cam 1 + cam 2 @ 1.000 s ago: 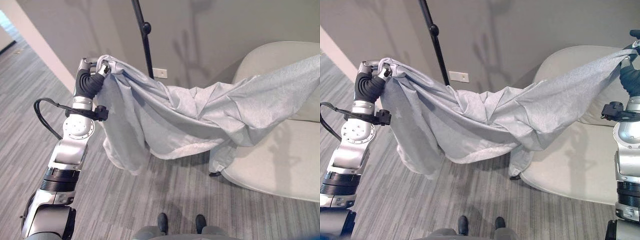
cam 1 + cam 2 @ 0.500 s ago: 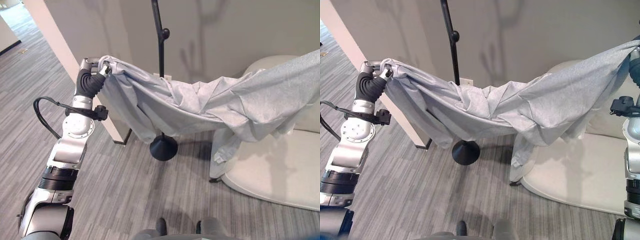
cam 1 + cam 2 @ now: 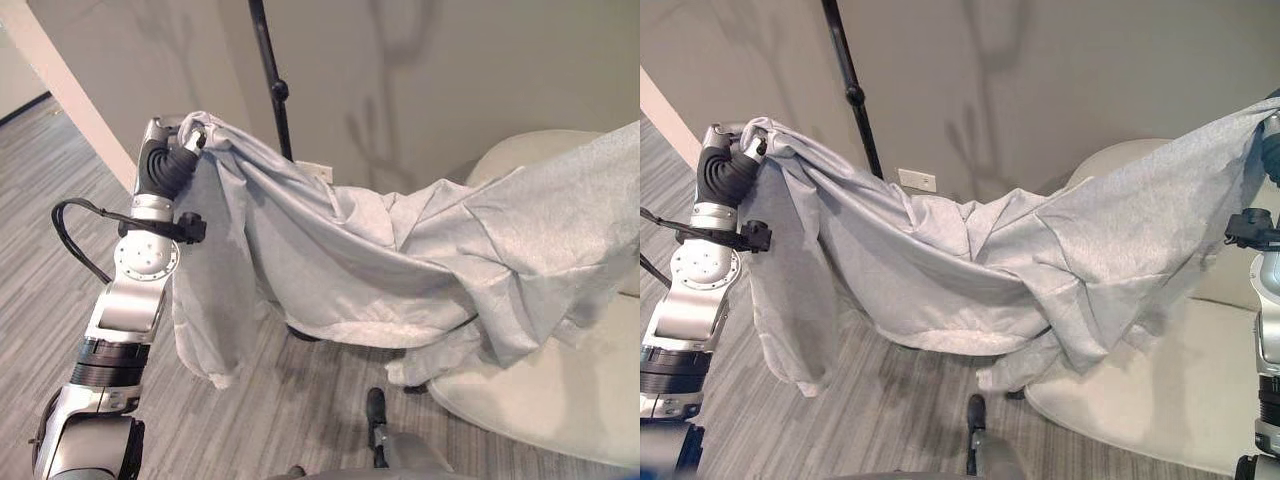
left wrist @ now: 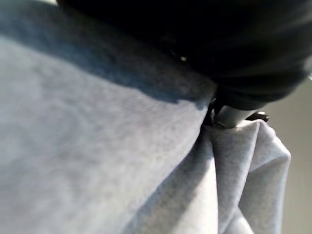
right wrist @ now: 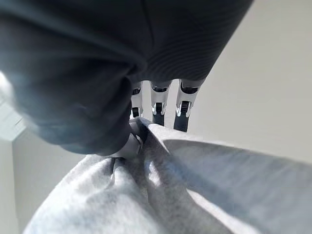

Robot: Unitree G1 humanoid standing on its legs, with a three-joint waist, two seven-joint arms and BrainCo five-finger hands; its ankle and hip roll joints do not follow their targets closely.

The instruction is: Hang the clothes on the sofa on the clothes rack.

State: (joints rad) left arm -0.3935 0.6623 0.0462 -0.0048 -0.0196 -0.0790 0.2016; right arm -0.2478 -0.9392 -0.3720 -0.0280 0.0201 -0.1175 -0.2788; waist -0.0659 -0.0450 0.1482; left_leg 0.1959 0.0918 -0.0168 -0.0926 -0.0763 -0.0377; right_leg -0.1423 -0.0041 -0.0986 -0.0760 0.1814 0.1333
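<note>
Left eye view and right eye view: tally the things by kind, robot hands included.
Grey garment: 1
Black clothes rack pole: 1
Pale sofa: 1
Robot hands: 2, left hand and right hand
Wall outlet: 1
Total: 6

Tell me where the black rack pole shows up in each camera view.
Left eye view: rack pole stands upper left of centre, behind the grey garment.
Right eye view: pole sits further left, beside the left hand.
Left wrist view: not visible.
Right wrist view: not visible.
Shared landmark: the pole's round knob.
</note>
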